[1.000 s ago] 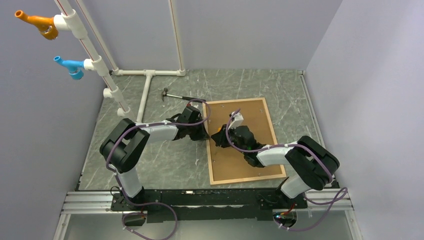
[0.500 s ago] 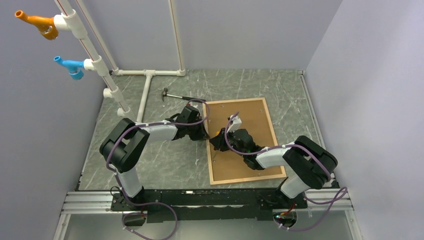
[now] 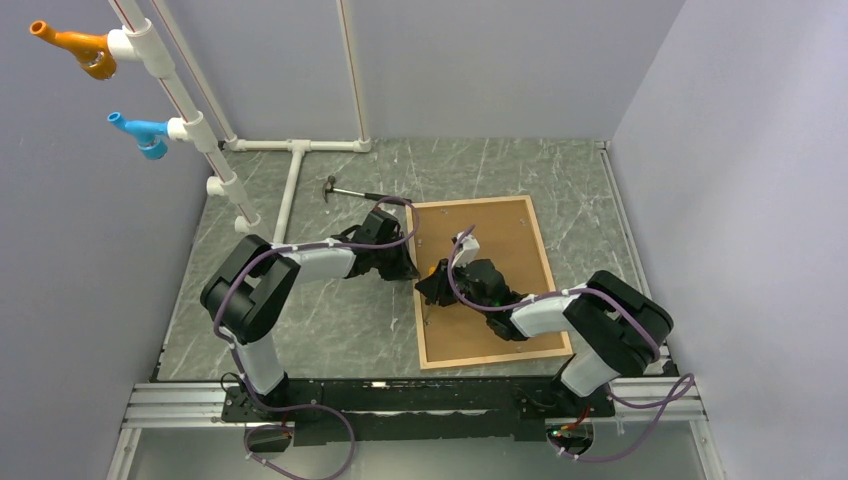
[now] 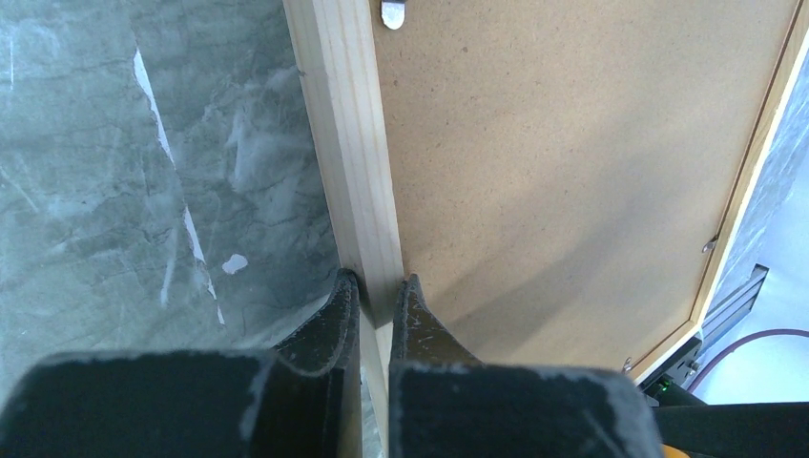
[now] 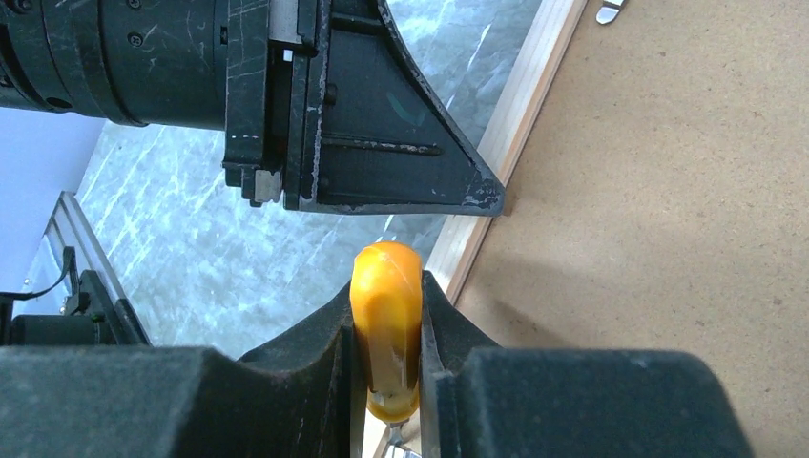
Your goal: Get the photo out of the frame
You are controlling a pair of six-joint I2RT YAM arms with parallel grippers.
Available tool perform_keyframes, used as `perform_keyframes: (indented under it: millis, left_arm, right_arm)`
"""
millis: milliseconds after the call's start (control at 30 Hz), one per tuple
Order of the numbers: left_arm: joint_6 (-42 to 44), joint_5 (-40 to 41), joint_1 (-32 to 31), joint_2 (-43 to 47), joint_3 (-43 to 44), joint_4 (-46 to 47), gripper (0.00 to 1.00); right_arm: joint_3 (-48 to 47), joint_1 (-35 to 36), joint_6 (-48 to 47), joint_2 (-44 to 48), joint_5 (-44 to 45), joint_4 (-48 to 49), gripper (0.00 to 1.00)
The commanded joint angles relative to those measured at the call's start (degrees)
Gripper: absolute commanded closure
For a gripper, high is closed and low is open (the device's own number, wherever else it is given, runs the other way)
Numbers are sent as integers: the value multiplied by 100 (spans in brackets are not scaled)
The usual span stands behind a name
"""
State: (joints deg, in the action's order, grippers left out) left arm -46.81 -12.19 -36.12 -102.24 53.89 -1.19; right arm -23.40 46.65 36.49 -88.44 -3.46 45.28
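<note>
- Here, the left claw (image 4: 374, 286) is closed on the left border of the frame (image 4: 343, 143), with one finger outside the border and one inside it, against the photo.
- The right claw (image 5: 387, 291) is clamped on an orange-yellow handle (image 5: 384, 262), over the same border and near the left claw.
- The photo (image 4: 553, 172) sits in the frame, brown back up, with a metal tab (image 4: 392, 11) at its edge.
- The frame lies on the grey worktop (image 4: 143, 143); a hammer (image 3: 345, 190) lies beyond its far left corner.
</note>
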Motion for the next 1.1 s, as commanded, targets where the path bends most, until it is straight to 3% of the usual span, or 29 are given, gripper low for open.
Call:
perform_keyframes:
  millis: [0,433,667,900,1067]
  left_arm:
    - [276,401,30,-463,-92,-288,100]
    - [304,489,79,-396,-156,-247,100]
    - [530,367,84,-248,-46,-323,99]
    - [852,208,118,56,250,-633,78]
    - [1068,129,127,470,246,-756,50]
  right_arm:
    - [140,93,-64,161,77,-332,100]
    - [125,216,-382,819,509,-1386,100]
    - [-147,213,-509,1791,471,-2233,100]
    - [-670,86,-831,2487,1040,-3710,100]
    - [-825,-376,-875,2683,1220,-4336,100]
